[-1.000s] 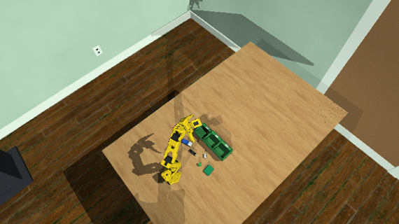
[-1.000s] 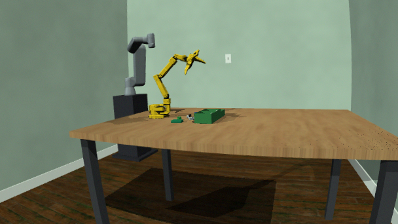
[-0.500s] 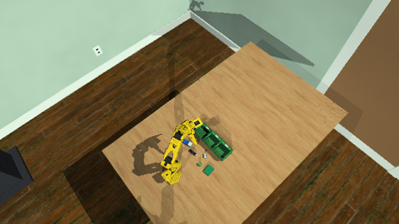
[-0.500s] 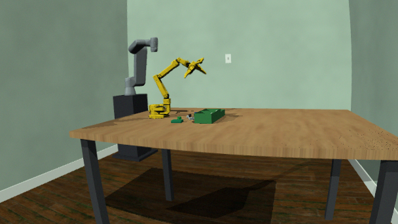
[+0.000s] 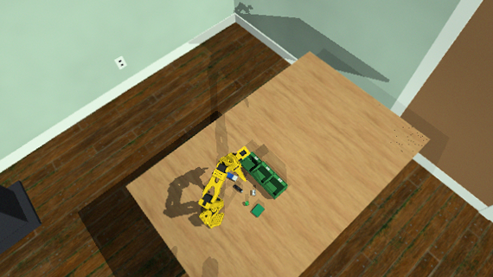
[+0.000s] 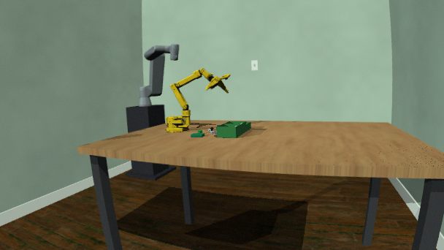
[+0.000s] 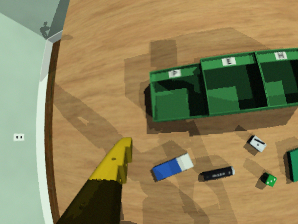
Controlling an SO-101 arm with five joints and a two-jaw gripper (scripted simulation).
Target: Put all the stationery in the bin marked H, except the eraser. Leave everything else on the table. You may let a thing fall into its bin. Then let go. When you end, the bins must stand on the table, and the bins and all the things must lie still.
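Note:
A green row of three bins (image 5: 276, 189) (image 6: 234, 130) (image 7: 174, 106) stands on the table; each bin has a small white label that I cannot read. In front of the bins lie a blue and white block (image 5: 232, 176) (image 7: 172, 168), a black pen-like stick (image 5: 238, 188) (image 7: 216, 173), a small grey and white clip (image 5: 253, 192) (image 7: 256, 144), a tiny green piece (image 5: 246, 203) (image 7: 268, 180) and a flat green pad (image 5: 258, 210) (image 6: 197, 134) (image 7: 292, 165). My gripper (image 5: 242, 156) (image 6: 221, 82) (image 7: 174, 196) is open and empty, high above the table near the left end of the bins.
The yellow arm's base (image 5: 211, 217) (image 6: 175, 124) stands on the wooden table (image 5: 329, 130) (image 6: 310, 146) near the objects. A grey arm on a dark pedestal (image 6: 151, 73) stands behind the table.

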